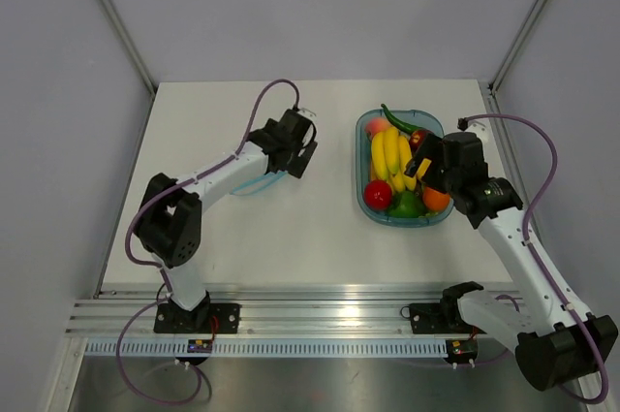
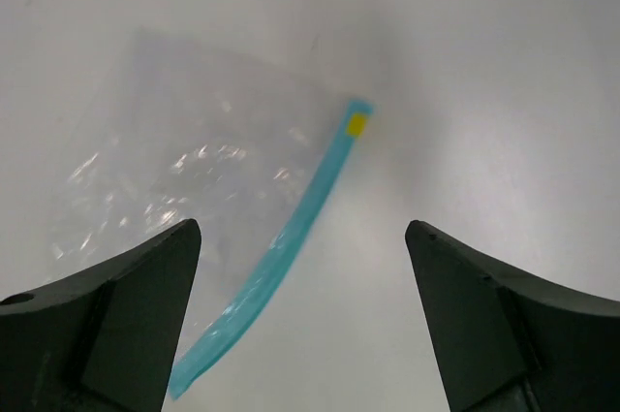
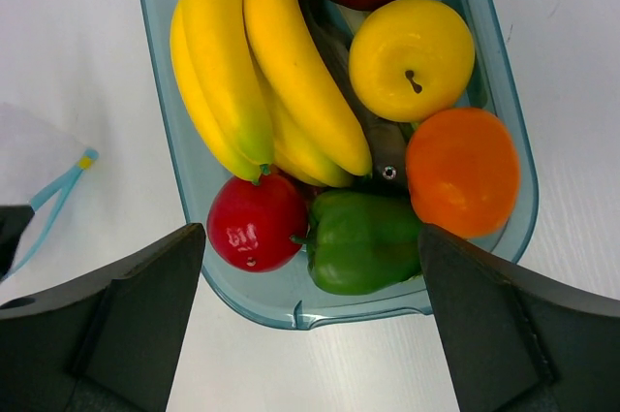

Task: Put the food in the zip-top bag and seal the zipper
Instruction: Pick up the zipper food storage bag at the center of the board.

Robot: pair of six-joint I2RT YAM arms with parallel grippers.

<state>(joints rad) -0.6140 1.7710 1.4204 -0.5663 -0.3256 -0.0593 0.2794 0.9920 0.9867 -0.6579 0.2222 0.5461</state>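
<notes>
Clear plastic, the bag [image 2: 194, 170] lies flat and empty on the white tabletop [image 2: 504, 92], well left of the tray [image 3: 160, 92]. Its blue zipper [image 2: 291, 237] runs along one edge, with a small yellow tab [image 2: 357, 124] at one end. The left claw [image 2: 302, 237] hangs over the bag, jaws spread wide and holding nothing; in its wrist view the zipper lies between the two fingers.

Inside the tray, bananas [image 3: 271, 73] fill the left side. The red fruit [image 3: 257, 223] sits in the tray's near left corner, with a green pepper [image 3: 363, 242] just right of it. The yellow fruit [image 3: 411, 58] and the orange fruit [image 3: 462, 172] lie just beside each other along the tray's right wall. The right claw [image 3: 312, 237] hovers above the tray, jaws wide apart and empty.
</notes>
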